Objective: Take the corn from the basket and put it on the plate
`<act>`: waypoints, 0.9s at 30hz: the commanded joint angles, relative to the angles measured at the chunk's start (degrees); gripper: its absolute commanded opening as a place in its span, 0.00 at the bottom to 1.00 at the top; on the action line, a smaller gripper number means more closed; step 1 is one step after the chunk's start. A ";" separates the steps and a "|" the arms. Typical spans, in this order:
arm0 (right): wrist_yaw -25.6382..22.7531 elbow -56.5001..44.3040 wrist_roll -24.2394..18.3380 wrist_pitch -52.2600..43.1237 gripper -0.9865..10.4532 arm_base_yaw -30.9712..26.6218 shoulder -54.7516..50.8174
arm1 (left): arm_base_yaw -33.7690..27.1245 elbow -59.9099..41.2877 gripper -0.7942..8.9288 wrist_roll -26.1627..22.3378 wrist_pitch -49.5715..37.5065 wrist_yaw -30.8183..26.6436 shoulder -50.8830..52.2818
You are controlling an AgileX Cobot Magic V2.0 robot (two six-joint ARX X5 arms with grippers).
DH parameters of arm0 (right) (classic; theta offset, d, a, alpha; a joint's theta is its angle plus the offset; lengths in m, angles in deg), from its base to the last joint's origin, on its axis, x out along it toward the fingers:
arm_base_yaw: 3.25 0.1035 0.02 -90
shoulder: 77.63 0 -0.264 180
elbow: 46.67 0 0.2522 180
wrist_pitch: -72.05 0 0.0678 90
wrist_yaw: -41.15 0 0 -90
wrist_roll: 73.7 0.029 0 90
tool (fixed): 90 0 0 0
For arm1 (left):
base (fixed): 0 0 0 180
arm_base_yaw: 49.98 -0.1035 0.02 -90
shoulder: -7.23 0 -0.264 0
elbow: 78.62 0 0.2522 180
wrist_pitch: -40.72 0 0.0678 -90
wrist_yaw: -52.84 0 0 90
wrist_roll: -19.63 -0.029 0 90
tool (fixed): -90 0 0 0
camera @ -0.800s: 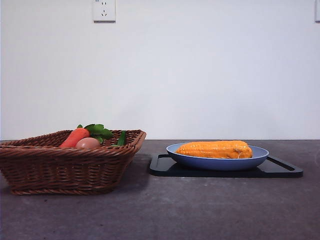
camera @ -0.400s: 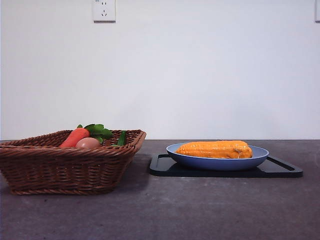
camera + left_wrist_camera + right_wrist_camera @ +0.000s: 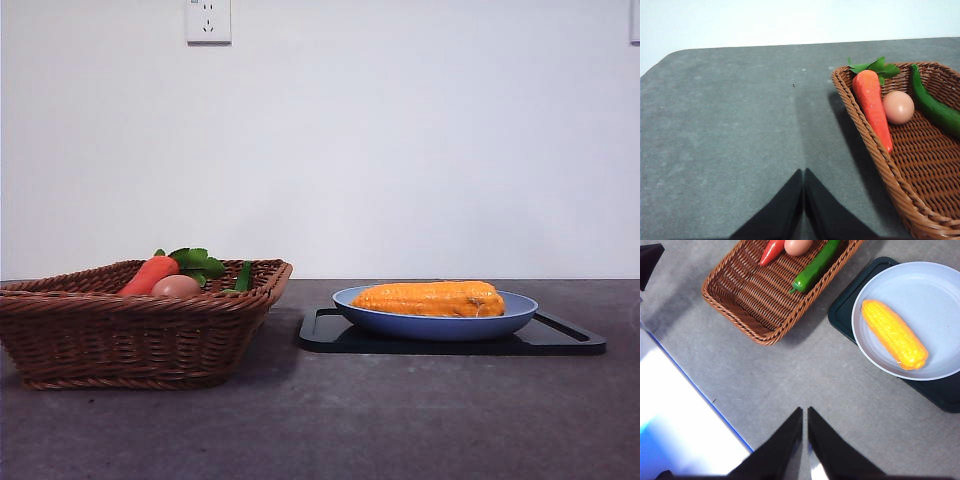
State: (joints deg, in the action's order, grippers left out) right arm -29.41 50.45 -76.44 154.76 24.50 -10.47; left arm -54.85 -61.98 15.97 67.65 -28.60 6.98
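Corn (image 3: 428, 298) lies on its side in the light-blue plate (image 3: 500, 322), inside the rim, long axis across the plate. Plate sits on a flat black tray (image 3: 560, 338) on the dark grey table (image 3: 400, 420). Wicker basket (image 3: 130, 335) stands beside the tray, apart from it, no contact.

In the basket: carrot (image 3: 873, 105) with green leaves along 1 side wall, pinkish egg (image 3: 898, 107) touching or just beside the carrot, long green pepper (image 3: 816, 265) next to the egg.

Left gripper (image 3: 803, 187) hangs over bare table just beside the basket, its 2 black jaws pressed together, holding nothing. Right gripper (image 3: 804, 425) is high over the table, looking down on basket, tray and plate; jaws nearly together with a thin slit between, holding nothing. Neither gripper touches any object. Front view shows no arm at all.

White wall behind, wall socket (image 3: 208, 20) above the basket.
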 commanded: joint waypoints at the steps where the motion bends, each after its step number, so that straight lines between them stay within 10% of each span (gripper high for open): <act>1: 0.00 0.87 0.35 -0.42 0.09 0.24 0.55 | -0.15 -0.74 0.09 0.26 2.03 0.24 0.09; 19: -0.48 0.87 -2.64 -1.20 0.09 -0.35 0.33 | -0.17 -0.74 0.09 0.26 2.01 0.26 0.09; 27: -0.66 -0.79 -4.96 -22.25 0.09 -11.52 -7.69 | -0.15 -0.74 0.09 0.26 2.03 0.26 0.09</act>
State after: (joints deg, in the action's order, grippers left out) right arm -30.98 49.51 -81.38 135.44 13.18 -17.70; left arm -54.85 -61.98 16.12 67.63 -28.58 6.98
